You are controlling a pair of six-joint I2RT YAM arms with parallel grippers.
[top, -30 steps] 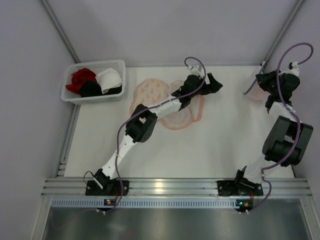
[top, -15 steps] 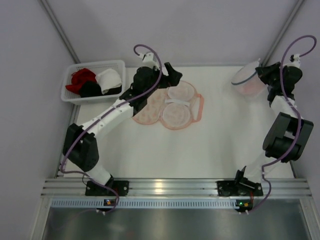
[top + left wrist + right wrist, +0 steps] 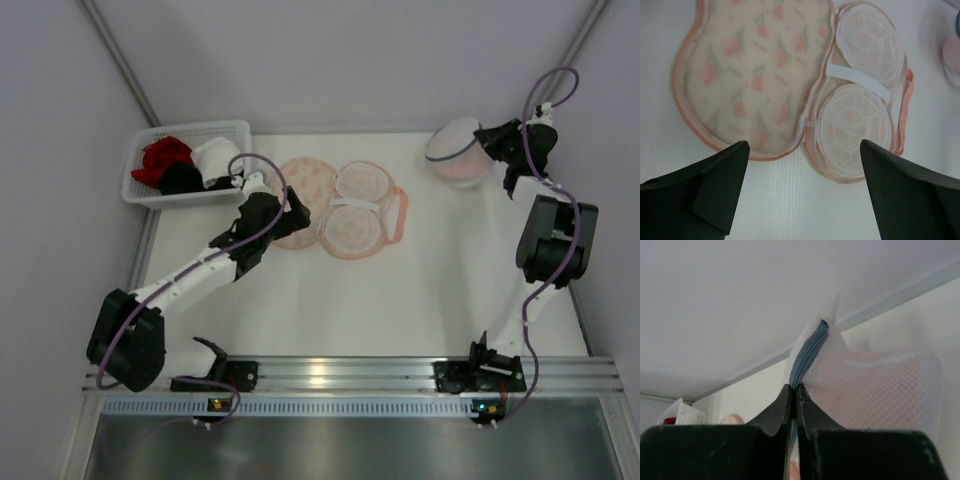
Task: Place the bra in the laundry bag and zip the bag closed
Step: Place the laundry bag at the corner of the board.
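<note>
**A:** Pink bra [image 3: 455,162], where is it?

**B:** Seemingly inside the domed laundry bag near the far right corner of the table [image 3: 420,290]. The right gripper [image 3: 483,143] has the bag by the zipper. In the right wrist view the fingers [image 3: 771,415] are pressed together on the bag's grey-blue zipper (the pink surface beside it looks dimpled, like mesh).

**A:** And the laundry bag [image 3: 312,180]?

**B:** That's the dome at the right gripper. Another item lies flat toward the far middle of the table. Its left part is a peach-rimmed floral half [image 3: 755,75]. The right part holds two round mesh cups [image 3: 852,127] with a white strap [image 3: 857,82] between them and a peach loop [image 3: 403,210] at the right end.

**A:** Left gripper [image 3: 296,207]?

**B:** Above the near left edge of the floral half, jaws spread wide and gripping nothing.

**A:** Anything else?

**B:** A white basket [image 3: 200,126] in the far left corner, near the flat item's left side, holds red, black and white garments [image 3: 182,165].
</note>
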